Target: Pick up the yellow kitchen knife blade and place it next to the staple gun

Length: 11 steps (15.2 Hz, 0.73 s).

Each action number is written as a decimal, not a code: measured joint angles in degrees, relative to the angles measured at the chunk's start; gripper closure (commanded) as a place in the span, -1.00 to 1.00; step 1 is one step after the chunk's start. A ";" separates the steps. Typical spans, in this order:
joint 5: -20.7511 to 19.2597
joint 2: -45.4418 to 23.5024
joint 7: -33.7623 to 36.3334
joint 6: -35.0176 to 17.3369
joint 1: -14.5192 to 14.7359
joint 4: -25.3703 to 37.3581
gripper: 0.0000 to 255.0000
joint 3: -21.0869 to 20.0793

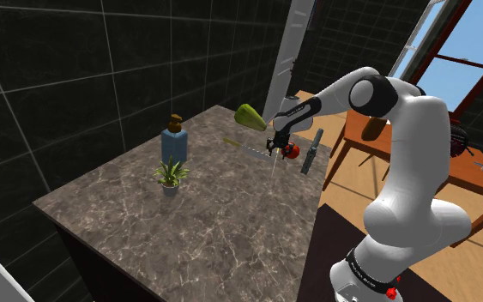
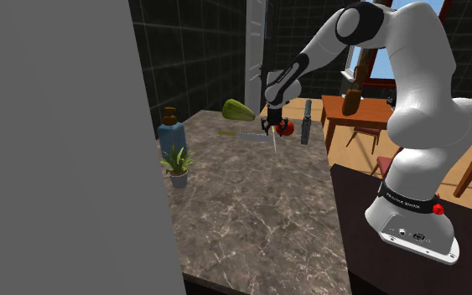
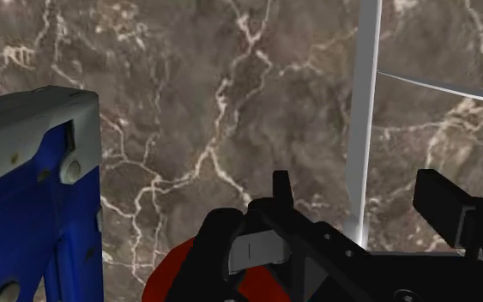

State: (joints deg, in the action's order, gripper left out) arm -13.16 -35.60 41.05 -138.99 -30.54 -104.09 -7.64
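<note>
A knife with an olive-yellow handle (image 1: 231,140) (image 2: 228,131) and a grey blade (image 1: 255,150) lies on the marble table (image 1: 205,223), its tip toward my gripper (image 1: 274,151) (image 2: 269,127). Under the gripper a thin pale blade (image 3: 365,120) (image 1: 274,167) stands nearly upright, reaching toward the tabletop. It runs between my two black fingers (image 3: 282,197), which stand apart and touch neither side of it. The staple gun (image 1: 314,150) (image 2: 307,124), blue and grey up close (image 3: 33,206), sits just beside the gripper (image 3: 364,197). A red object (image 1: 293,152) (image 3: 175,274) lies between them.
A blue bottle (image 1: 173,141) and a small potted plant (image 1: 171,176) stand toward the shoulder view's left. A green object (image 1: 250,116) sits at the table's far edge. Wooden furniture (image 1: 454,172) lies beyond the table. A grey panel (image 2: 58,142) blocks the second exterior view's left.
</note>
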 measured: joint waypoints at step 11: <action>1.24 4.99 -0.77 4.88 -0.33 -0.04 -1.00 -0.98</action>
State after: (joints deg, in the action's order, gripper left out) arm -11.93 -30.61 40.28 -134.11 -30.87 -104.14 -8.62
